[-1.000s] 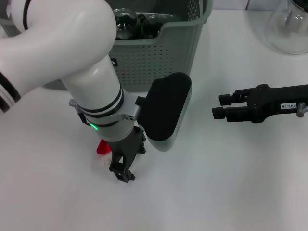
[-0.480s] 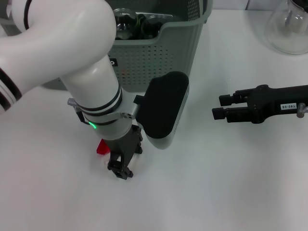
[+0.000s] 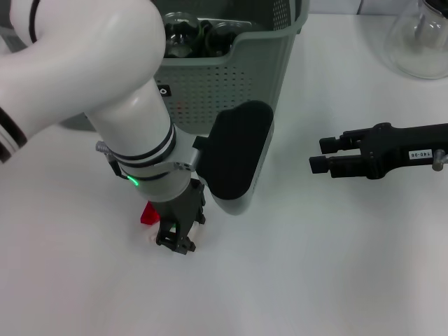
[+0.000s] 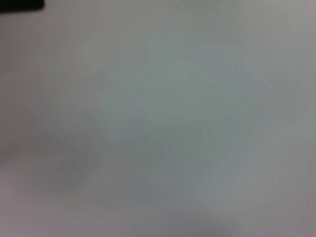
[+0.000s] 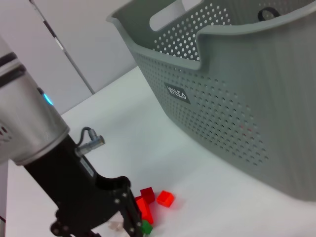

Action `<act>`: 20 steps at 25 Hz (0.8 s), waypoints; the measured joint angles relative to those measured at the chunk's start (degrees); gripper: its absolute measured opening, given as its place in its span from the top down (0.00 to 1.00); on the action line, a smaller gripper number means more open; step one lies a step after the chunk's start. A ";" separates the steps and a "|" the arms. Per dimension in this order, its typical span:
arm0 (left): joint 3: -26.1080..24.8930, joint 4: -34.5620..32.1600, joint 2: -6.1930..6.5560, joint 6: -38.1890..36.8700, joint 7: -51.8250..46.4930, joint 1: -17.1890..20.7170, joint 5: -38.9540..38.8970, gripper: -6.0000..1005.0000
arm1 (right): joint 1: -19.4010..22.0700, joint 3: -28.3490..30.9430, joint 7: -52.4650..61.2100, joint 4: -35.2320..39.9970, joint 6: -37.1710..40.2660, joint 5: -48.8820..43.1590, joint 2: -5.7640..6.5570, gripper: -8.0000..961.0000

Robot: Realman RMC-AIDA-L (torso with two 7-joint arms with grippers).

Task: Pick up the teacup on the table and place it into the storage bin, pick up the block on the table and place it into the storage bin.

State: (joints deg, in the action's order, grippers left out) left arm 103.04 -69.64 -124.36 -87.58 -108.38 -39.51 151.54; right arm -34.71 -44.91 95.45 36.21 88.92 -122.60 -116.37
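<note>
The left tool (image 3: 176, 240) points down at the tabletop (image 3: 315, 280) in the lower left, just beside the red blocks (image 5: 148, 205); I cannot tell its grip. The bin (image 3: 231, 77) sits at upper centre. The right tool (image 3: 318, 155) hovers released at right.

grey-green storage bin (image 5: 237, 113) dotted with small holes, black label (image 5: 177, 93) in white lettering; red blocks (image 5: 157, 198), one green block (image 5: 146, 228), white table (image 3: 315, 266).

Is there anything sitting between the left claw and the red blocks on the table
Nothing visible does. The left claw is down at the table right beside the red blocks, with no other object between them in the right wrist view. The right claw is off to the side.
</note>
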 joint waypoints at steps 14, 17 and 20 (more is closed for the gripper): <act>-49.18 -13.29 0.22 -14.37 -8.10 1.08 -28.14 0.59 | -0.01 0.01 -0.08 0.01 0.41 -0.03 0.57 0.38; -57.45 -13.18 1.50 -8.01 -15.44 -0.04 -28.26 0.59 | -0.01 0.00 -0.08 0.22 0.44 -0.07 0.62 0.38; -57.27 -12.57 4.53 -2.29 -21.64 -1.04 -27.42 0.59 | -0.01 0.00 0.00 0.47 0.46 -0.09 0.69 0.38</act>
State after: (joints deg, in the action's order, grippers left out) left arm 45.77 -82.21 -119.83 -89.87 -130.02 -40.55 124.13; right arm -34.72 -44.91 95.44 36.67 89.37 -122.70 -115.67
